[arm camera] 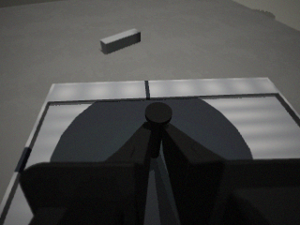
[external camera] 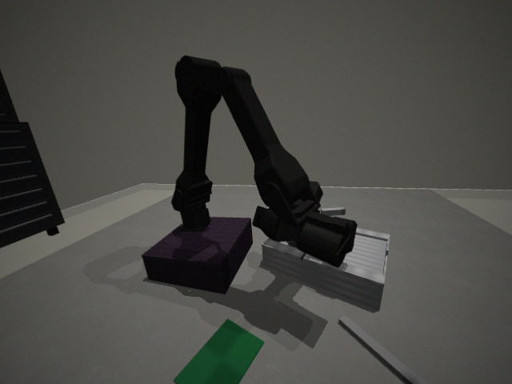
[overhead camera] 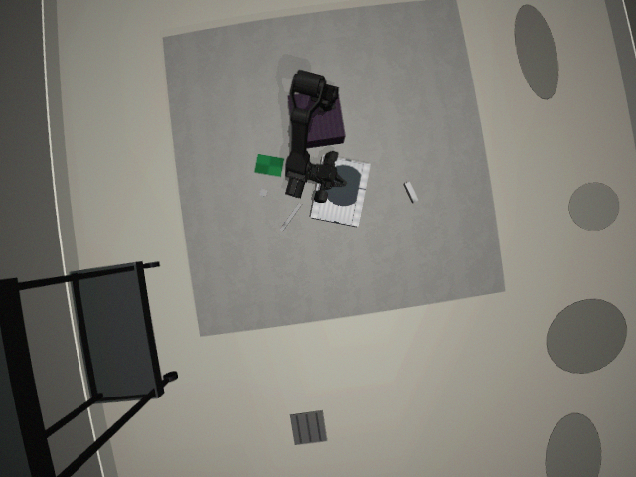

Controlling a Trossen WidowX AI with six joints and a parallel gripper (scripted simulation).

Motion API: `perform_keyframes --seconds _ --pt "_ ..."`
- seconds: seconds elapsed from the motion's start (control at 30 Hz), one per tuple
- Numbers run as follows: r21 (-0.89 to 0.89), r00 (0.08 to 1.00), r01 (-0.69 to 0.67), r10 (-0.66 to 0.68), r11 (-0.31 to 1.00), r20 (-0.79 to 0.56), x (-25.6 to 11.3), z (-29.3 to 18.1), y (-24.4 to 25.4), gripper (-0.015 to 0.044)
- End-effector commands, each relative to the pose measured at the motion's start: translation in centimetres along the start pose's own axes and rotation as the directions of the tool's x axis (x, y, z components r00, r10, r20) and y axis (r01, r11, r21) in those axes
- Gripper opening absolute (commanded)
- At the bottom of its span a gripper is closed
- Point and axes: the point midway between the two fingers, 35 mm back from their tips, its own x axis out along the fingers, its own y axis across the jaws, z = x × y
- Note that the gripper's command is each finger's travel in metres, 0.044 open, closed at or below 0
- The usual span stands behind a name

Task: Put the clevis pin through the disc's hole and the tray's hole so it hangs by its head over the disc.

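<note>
Wrist view: clamping the pin head-up in the nearly closed pincer, above the disc lying inside the tray; hiding whether the pin is entering either hole; showing a pale block beyond, towards 11 o'clock.

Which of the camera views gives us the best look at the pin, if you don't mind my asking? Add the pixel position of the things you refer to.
The wrist view: it shows the pin's round head (arm camera: 158,112) and part of its shank, held in the claw (overhead camera: 343,182) (arm camera: 156,127). In the top view I cannot make the pin out; the exterior view hides it behind the arm.
</note>
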Motion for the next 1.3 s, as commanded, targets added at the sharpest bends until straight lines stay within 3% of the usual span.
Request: perform_keyframes --seconds 0.0,0.97,1.17,1.27 --pt "0.0 1.0 -0.001 0.001 1.0 -0.002 0.11 -0.22 0.01 0.0" --pt "-0.001 1.0 0.001 -0.001 1.0 0.0 0.18 -0.34 0.0 0.0" --pt "-0.001 1.0 0.001 -0.001 1.0 0.0 0.18 -0.34 0.0 0.0157" --pt "-0.001 1.0 0.001 -0.001 1.0 0.0 0.18 -0.34 0.0 0.016"
